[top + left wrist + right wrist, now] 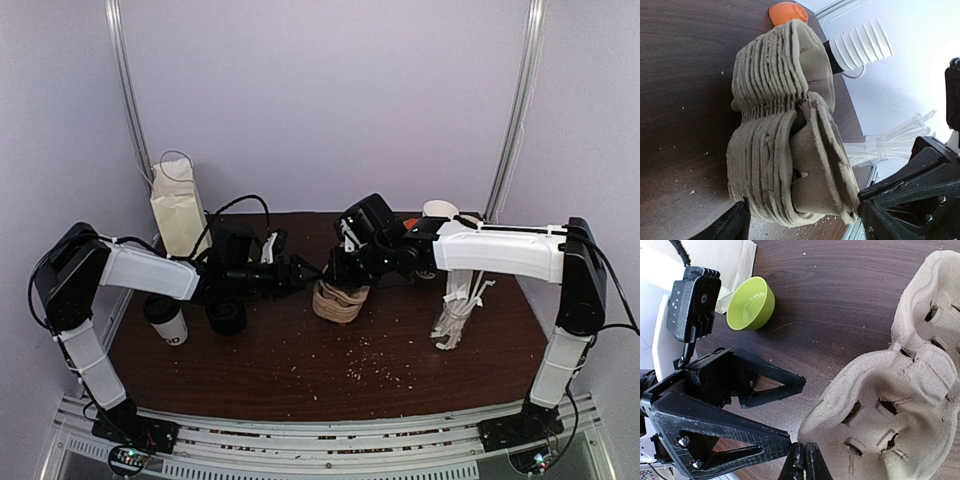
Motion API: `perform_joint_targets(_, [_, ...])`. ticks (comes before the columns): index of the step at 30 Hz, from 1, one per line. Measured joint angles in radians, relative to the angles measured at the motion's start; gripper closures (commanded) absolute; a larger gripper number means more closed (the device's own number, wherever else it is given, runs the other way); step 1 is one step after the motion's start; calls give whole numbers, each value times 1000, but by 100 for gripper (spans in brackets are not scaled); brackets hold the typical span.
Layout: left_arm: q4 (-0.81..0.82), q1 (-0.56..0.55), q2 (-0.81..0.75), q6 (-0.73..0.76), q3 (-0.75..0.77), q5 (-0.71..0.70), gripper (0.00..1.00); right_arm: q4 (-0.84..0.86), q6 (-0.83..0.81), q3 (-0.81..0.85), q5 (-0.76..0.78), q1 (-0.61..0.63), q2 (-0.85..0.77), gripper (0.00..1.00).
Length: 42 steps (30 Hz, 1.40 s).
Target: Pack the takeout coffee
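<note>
The takeout coffee (168,320), a white cup with a black lid, stands at the table's left, in front of my left arm. A stack of brown pulp cup carriers (337,300) lies at the centre. My left gripper (305,270) is open, its fingers (732,225) on either side of the stack's near end (780,150), close against it. From above, my right gripper (805,462) is shut, tips at the rim of the top carrier (890,405), with nothing showing between them. The left gripper's fingers (765,385) show in the right wrist view too.
A paper bag (178,208) stands at the back left. A black stack of lids (227,318) sits next to the coffee. A glass of straws (455,315) is at the right, with stacked white cups (862,47) and an orange object (787,12) behind. A green bowl (751,303) lies near the bag.
</note>
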Motion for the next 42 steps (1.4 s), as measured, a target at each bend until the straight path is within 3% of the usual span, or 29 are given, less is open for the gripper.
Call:
perform_joint_targets(6, [-4,0,0,0,-13,-12,34,4,0,0,-4,-2,0,100])
perform_joint_targets(22, [-2,0,0,0,-17,-9,30,4,1,0,-12,-2,0,100])
perform_joint_targets(35, [7,-2,36,5,2,11,47,-7,0,0,-13,-4,6,100])
perform_joint_targets(42, [-2,-3,48,31,8,7,49,-16,-1,0,-12,-5,7,100])
